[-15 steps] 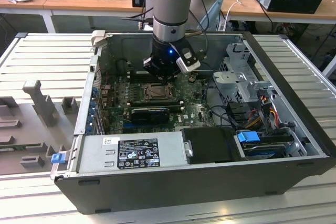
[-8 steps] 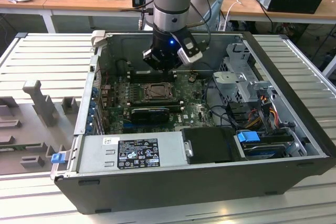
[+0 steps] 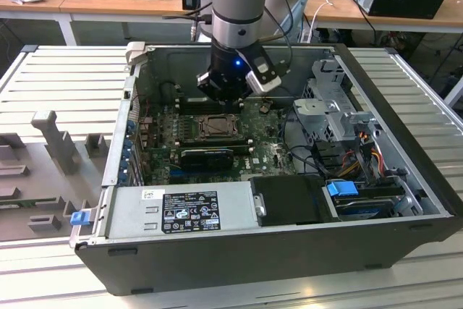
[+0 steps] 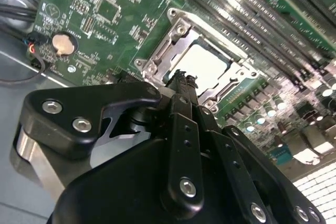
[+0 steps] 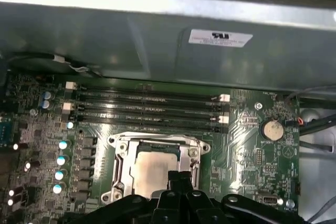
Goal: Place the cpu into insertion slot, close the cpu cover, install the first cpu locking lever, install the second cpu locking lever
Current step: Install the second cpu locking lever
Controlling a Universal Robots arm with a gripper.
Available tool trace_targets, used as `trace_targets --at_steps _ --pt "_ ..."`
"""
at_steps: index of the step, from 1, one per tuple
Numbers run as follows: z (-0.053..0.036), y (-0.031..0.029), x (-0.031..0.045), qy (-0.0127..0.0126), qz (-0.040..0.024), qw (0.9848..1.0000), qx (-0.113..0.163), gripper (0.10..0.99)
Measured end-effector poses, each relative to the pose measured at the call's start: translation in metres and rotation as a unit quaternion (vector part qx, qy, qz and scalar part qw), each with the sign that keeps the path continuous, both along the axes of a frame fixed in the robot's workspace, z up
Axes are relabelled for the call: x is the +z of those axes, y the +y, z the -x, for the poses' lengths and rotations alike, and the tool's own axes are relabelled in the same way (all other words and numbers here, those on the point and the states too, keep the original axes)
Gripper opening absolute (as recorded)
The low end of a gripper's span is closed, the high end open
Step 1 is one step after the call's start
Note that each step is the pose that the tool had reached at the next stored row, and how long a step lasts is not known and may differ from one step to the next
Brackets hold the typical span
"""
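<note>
The cpu [image 4: 206, 65] [image 5: 148, 168], a pale square chip, lies flat in the insertion slot [image 3: 217, 127] on the green motherboard. The silvery cpu cover [image 4: 177, 31] [image 5: 123, 155] lies down around it, and the chip shows through its window. My gripper [image 4: 181, 80] [image 5: 178, 174] hovers just over one edge of the socket. Its black fingers are shut together with nothing between them. In the exterior view the gripper [image 3: 226, 96] hangs inside the open computer case, just behind the socket.
Long memory slots [image 5: 147, 111] run beside the socket, under the case wall [image 5: 157, 40]. A coin battery [image 5: 272, 128] [image 4: 64, 43] sits on the board. The power supply [image 3: 188, 208], drive cage [image 3: 333, 106] and cables [image 3: 354, 157] crowd the case.
</note>
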State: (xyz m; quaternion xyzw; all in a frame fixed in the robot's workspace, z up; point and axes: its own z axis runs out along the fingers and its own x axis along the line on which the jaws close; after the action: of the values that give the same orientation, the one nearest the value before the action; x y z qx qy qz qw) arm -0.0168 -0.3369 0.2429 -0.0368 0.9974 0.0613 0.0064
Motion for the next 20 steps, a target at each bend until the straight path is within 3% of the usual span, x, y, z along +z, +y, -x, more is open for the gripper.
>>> trace_targets --at_steps 3,8,16,18,20 --pt "0.0 -0.0075 0.0 0.0003 -0.0005 1.0 0.0 0.106" --pt "0.0 -0.0121 -0.0001 0.0063 -0.001 1.0 0.0 0.106" --pt "0.0 -0.0178 -0.0001 0.0065 -0.0015 1.0 0.0 0.106" --pt "-0.0001 -0.0239 -0.0001 0.007 -0.0046 1.0 0.0 0.106" --pt "-0.0001 -0.0337 -0.0002 0.0075 -0.0086 0.9999 0.0 0.106"
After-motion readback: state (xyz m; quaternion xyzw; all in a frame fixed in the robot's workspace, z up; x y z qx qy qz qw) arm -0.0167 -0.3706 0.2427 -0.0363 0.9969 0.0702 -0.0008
